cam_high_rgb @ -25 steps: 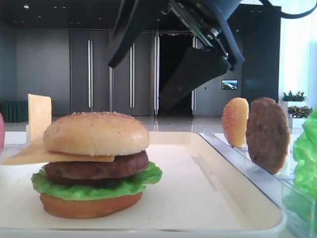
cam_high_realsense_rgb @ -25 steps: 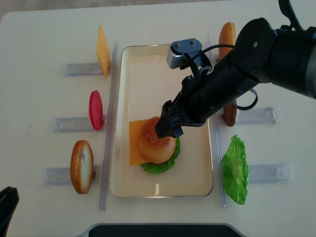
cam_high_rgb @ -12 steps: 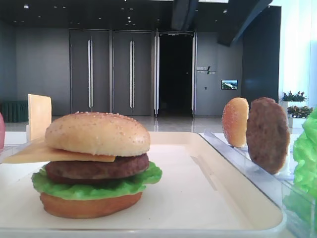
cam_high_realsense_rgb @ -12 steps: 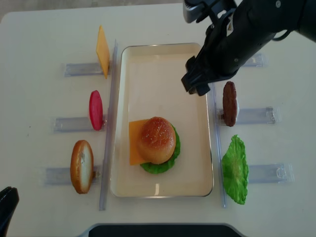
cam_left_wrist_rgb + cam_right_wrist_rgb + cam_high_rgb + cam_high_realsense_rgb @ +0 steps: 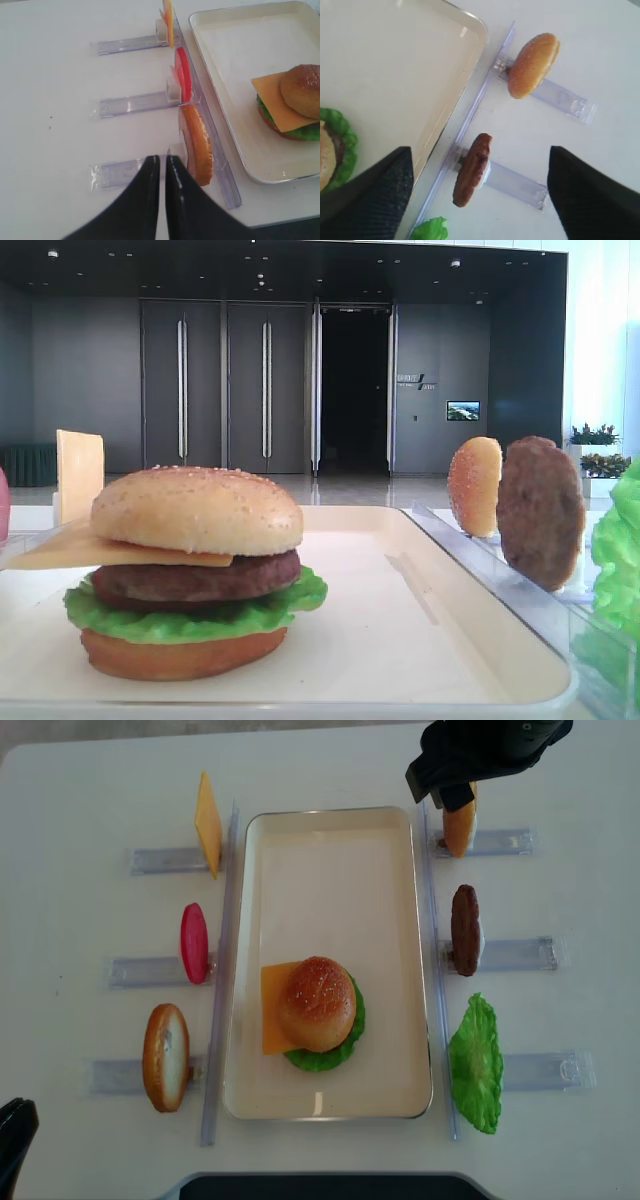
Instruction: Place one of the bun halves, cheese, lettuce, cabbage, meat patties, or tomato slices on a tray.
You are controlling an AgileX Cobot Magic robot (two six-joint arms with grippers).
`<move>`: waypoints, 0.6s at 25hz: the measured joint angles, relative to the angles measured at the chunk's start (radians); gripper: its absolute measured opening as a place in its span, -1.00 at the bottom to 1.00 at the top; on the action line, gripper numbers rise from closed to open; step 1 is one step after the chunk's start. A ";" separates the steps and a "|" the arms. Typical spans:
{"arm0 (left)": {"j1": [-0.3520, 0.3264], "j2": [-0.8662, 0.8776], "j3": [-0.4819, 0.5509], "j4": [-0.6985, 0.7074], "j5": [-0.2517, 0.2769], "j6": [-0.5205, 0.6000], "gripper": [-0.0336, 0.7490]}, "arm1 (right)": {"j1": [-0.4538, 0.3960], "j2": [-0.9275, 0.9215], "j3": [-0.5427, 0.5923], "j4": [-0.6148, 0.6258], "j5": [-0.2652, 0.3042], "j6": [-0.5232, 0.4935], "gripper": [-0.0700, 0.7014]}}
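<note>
Burger layers are seen stacked on the cream tray [image 5: 330, 830]: a sesame bun top [image 5: 316, 1003] rests on a cheese slice [image 5: 270, 1008], a patty [image 5: 195, 578], lettuce [image 5: 325, 1057] and a bun bottom [image 5: 180, 653], toward the tray's 6 o'clock end in the overhead view. The right gripper [image 5: 440, 782] is held above the table at 1 o'clock from the tray, its fingers [image 5: 370, 195] spread wide with nothing between them, over a spare bun half [image 5: 459, 825] standing in its clear holder [image 5: 500, 842]. A second patty [image 5: 465, 929] and a lettuce leaf [image 5: 476, 1063] are lined up at 3 and 4 o'clock. Cheese [image 5: 207, 823], a red slice [image 5: 194, 942] and a bun piece [image 5: 165, 1056] are ranged at 10, 9 and 8 o'clock. The left gripper [image 5: 163, 165] is pressed closed, empty. No legible writing is shown on any item.
</note>
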 joint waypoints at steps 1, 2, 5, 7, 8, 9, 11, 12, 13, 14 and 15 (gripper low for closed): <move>0.000 0.000 0.000 0.000 0.000 0.000 -0.14 | -0.003 0.000 0.000 -0.016 0.003 0.005 0.62; 0.000 0.000 0.000 0.000 0.000 0.000 -0.14 | -0.011 0.000 0.000 -0.025 0.004 0.008 0.62; 0.000 0.000 0.000 0.000 0.000 0.000 -0.14 | -0.077 0.000 0.000 -0.027 0.004 0.011 0.62; 0.000 0.000 0.000 0.000 0.000 0.000 -0.14 | -0.154 0.000 0.000 -0.016 0.004 0.011 0.62; 0.000 0.000 0.000 0.000 0.000 0.000 -0.14 | -0.204 0.000 0.000 -0.009 0.004 0.011 0.62; 0.000 0.000 0.000 0.000 0.000 0.000 -0.14 | -0.257 0.000 0.000 0.003 0.004 0.011 0.62; 0.000 0.000 0.000 0.000 0.000 0.000 -0.14 | -0.358 0.000 0.000 0.035 0.004 0.011 0.62; 0.000 0.000 0.000 0.000 0.000 0.000 -0.14 | -0.410 0.000 0.000 0.050 0.004 0.011 0.62; 0.000 0.000 0.000 0.000 0.000 0.000 -0.14 | -0.450 0.000 0.000 0.059 0.004 0.011 0.62; 0.000 0.000 0.000 0.000 0.000 0.000 -0.14 | -0.495 0.000 0.000 0.064 0.004 0.011 0.62; 0.000 0.000 0.000 0.000 0.000 0.000 -0.14 | -0.534 0.000 0.000 0.065 0.004 0.011 0.62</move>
